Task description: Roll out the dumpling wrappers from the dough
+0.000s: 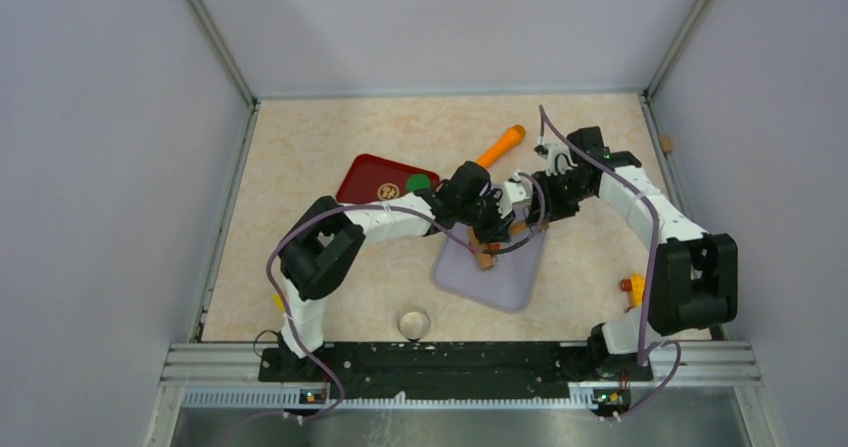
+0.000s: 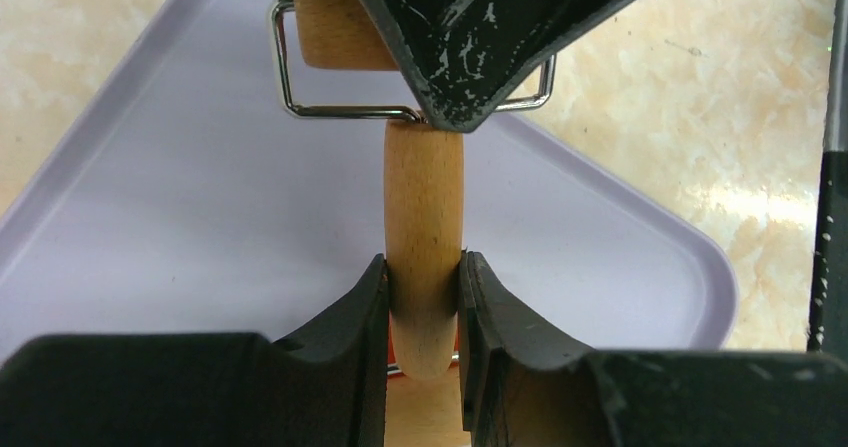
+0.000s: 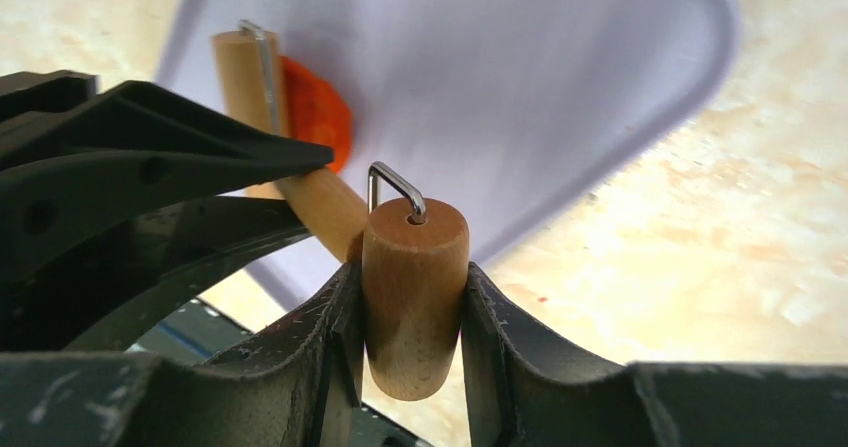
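Note:
A wooden double-ended roller with wire frames lies over the lavender tray [image 1: 505, 285]. My left gripper [image 1: 487, 231] is shut on its middle handle [image 2: 424, 207]. My right gripper [image 1: 527, 221] is shut on one end roller [image 3: 415, 267]. The other end roller [image 3: 240, 67] rests against an orange-red flattened dough piece [image 3: 320, 117] on the tray [image 3: 520, 77]. The roller and my left gripper partly hide that piece. In the left wrist view only an orange sliver [image 2: 386, 352] shows below the handle, and the right gripper's finger [image 2: 480, 27] covers the top.
A red tray [image 1: 362, 179] at back left holds a green disc [image 1: 418, 181] and a brown patterned disc [image 1: 387, 190]. An orange flashlight-shaped object [image 1: 501, 145] lies behind the lavender tray. A small clear cup [image 1: 413, 323] stands near the front edge. A small orange object [image 1: 633, 286] sits by the right arm.

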`<action>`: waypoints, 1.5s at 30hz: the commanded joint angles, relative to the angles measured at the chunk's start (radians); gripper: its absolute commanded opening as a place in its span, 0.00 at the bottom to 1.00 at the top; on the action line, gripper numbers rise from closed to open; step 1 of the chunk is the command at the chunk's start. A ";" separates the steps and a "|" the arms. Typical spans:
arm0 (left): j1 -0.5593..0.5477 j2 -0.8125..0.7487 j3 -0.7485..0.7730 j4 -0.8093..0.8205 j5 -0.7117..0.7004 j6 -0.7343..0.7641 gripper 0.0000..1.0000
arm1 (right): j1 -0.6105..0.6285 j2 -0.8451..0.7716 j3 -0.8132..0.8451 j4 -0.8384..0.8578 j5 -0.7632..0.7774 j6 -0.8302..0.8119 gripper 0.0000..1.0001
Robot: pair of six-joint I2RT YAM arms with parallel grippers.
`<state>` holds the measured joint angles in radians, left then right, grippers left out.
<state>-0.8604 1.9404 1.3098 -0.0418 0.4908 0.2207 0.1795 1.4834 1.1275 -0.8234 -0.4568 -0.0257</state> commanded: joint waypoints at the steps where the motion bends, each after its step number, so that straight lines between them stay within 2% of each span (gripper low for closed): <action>1: -0.012 0.096 0.023 0.198 -0.036 -0.018 0.00 | -0.018 0.002 -0.007 -0.043 0.079 -0.034 0.00; 7: -0.040 0.162 0.077 0.230 -0.036 -0.075 0.00 | -0.079 0.009 -0.056 -0.034 0.127 -0.052 0.00; 15: -0.066 0.190 0.121 0.266 -0.025 -0.090 0.00 | -0.105 -0.044 -0.013 -0.082 0.109 -0.039 0.00; 19: -0.065 0.168 0.170 0.214 -0.014 -0.104 0.00 | -0.110 -0.096 0.034 -0.127 0.021 -0.043 0.00; 26: -0.055 0.022 0.164 0.109 0.027 -0.083 0.00 | -0.109 -0.163 0.081 -0.178 -0.206 -0.006 0.00; 27: -0.054 0.004 0.157 0.101 0.032 -0.077 0.00 | -0.109 -0.162 0.073 -0.177 -0.223 -0.003 0.05; 30: -0.046 -0.030 0.140 0.086 0.042 -0.055 0.00 | -0.109 -0.159 0.040 -0.155 -0.236 0.010 0.31; 32: -0.041 -0.035 0.134 0.080 0.047 -0.039 0.00 | -0.110 -0.149 0.019 -0.136 -0.242 0.018 0.40; 34: -0.039 -0.037 0.131 0.078 0.047 -0.025 0.00 | -0.109 -0.135 0.007 -0.118 -0.239 0.018 0.42; 41: -0.039 -0.033 0.138 0.097 0.039 -0.021 0.00 | -0.109 -0.081 -0.001 -0.119 -0.172 0.004 0.41; 43: -0.038 -0.031 0.140 0.109 0.041 -0.025 0.00 | -0.110 -0.078 -0.005 -0.113 -0.171 0.005 0.34; 45: -0.038 -0.029 0.141 0.116 0.048 -0.029 0.00 | -0.110 -0.078 -0.004 -0.102 -0.181 0.014 0.19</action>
<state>-0.9031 1.9717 1.4395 -0.0250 0.5259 0.1860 0.0635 1.4036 1.1255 -0.9333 -0.6353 -0.0193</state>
